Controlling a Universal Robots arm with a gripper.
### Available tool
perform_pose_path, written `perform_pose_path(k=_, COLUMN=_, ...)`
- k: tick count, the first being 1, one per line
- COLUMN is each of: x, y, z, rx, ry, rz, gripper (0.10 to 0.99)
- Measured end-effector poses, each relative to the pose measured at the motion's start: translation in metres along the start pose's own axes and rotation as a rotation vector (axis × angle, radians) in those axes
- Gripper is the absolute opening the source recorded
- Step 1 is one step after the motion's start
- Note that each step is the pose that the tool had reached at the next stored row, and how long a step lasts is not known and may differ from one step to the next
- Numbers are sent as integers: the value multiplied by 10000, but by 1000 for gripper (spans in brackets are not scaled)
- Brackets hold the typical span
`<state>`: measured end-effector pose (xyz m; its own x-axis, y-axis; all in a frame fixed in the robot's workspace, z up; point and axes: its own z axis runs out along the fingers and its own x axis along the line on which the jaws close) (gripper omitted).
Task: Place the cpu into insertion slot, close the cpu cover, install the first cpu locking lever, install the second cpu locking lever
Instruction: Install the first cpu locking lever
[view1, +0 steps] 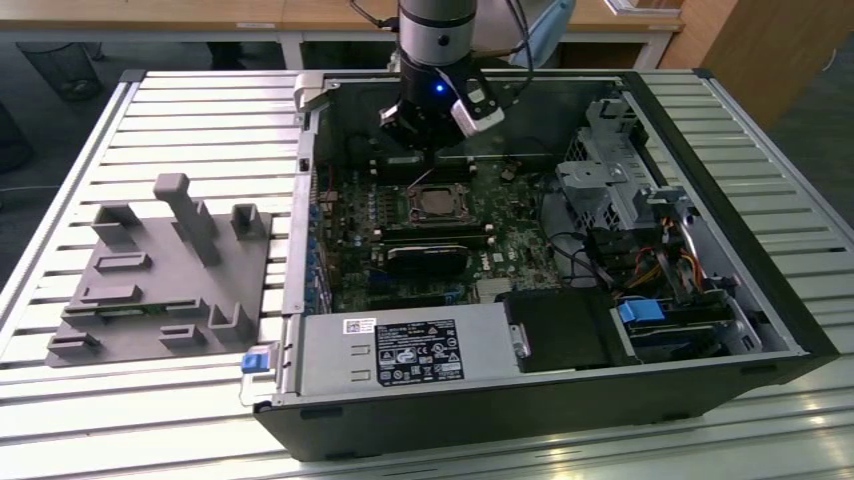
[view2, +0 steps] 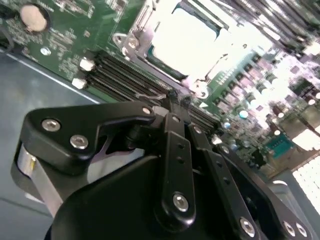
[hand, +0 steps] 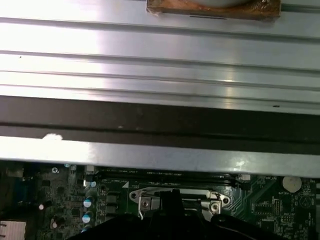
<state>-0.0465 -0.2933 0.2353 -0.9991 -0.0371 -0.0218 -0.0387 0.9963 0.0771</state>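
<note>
While the arm is reaching down into the open computer case (view1: 534, 415) in the exterior view, the tool (view1: 424, 162) is hanging just above the far edge of the cpu (view1: 434, 207). The cpu is sitting flat in the middle of the green motherboard (view1: 354, 250). A grey fixture block (view1: 167, 270) is lying on the slatted counter (view1: 134, 420) at the exterior view's left, close beside the case.

In the second wrist view, the tool (view2: 178, 97) is showing its two black fingers (view2: 172, 150) drawn narrow, the tips almost meeting. Whether they are pinching anything is not clear. The tips are pointing at the near edge of the cpu cover (view2: 131, 42), a silvery frame lying around the glaring pale cpu (view2: 185, 37) in the insertion slot (view2: 151, 54). Long black memory slots (view2: 120, 75) are running between the tool and the socket, and a coin battery (view2: 32, 17) is shining on the board.

In the first wrist view, the dark tip of the tool (hand: 172, 197) is sitting against the cpu cover (hand: 145, 202), with the case wall (hand: 160, 120) and the counter's slats (hand: 160, 55) stretching beyond
</note>
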Motion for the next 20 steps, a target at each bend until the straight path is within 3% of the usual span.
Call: perform_pose_path(k=20, x=-116, y=3, z=87, rx=-1, ry=-1, rz=0, gripper=106)
